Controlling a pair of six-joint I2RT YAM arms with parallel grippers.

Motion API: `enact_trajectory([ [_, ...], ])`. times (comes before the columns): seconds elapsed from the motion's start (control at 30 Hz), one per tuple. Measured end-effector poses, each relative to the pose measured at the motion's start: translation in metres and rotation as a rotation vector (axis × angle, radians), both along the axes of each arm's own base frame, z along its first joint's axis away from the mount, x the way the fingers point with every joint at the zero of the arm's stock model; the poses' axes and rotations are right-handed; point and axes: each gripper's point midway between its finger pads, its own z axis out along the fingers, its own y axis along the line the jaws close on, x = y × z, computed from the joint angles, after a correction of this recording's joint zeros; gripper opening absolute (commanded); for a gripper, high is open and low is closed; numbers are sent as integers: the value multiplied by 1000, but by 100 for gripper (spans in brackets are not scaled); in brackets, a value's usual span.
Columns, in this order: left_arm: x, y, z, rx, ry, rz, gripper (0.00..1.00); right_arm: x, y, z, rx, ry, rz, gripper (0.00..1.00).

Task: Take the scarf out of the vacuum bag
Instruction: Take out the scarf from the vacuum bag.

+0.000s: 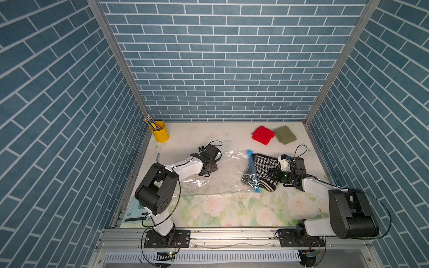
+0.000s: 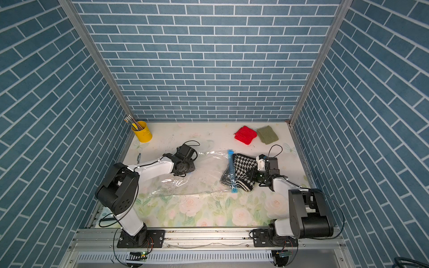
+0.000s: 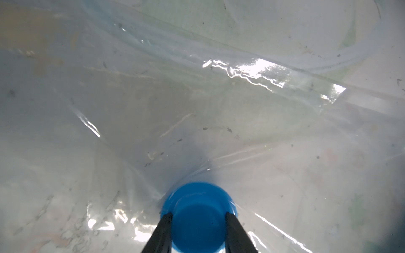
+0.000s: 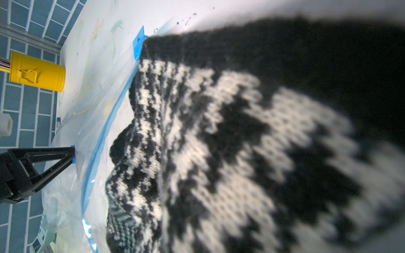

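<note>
Scarf lies across the mouth of the vacuum bag. Most of its houndstooth knit is out past the light-blue zip strip on the right arm's side, while a near corner sits under the clear plastic. The right gripper is at the scarf's outer edge, clenched on the knit; its fingertips are hidden in the fabric, which fills the right wrist view. At the bag's other end the left gripper grasps the round blue valve cap, with one black finger on each side. The bag lies crinkled on the floral table. Toward the back wall a red knit and an olive knit lie side by side, and a yellow cup of pencils stands in the far corner.
</note>
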Motion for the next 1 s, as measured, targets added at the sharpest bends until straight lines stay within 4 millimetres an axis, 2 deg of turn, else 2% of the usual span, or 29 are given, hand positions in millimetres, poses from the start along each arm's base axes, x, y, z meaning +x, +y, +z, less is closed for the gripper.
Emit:
enact_trajectory([
  [0.23,-2,3,-2,11,3,6,9,4,-12,-3,-19,7,-41,0],
  [0.6,-1,5,-3,16,2,11,9,13,-45,-6,-23,30,-169,0],
  [1.0,-1,6,-1,18,-5,18,9,28,-76,3,-45,16,-309,0],
])
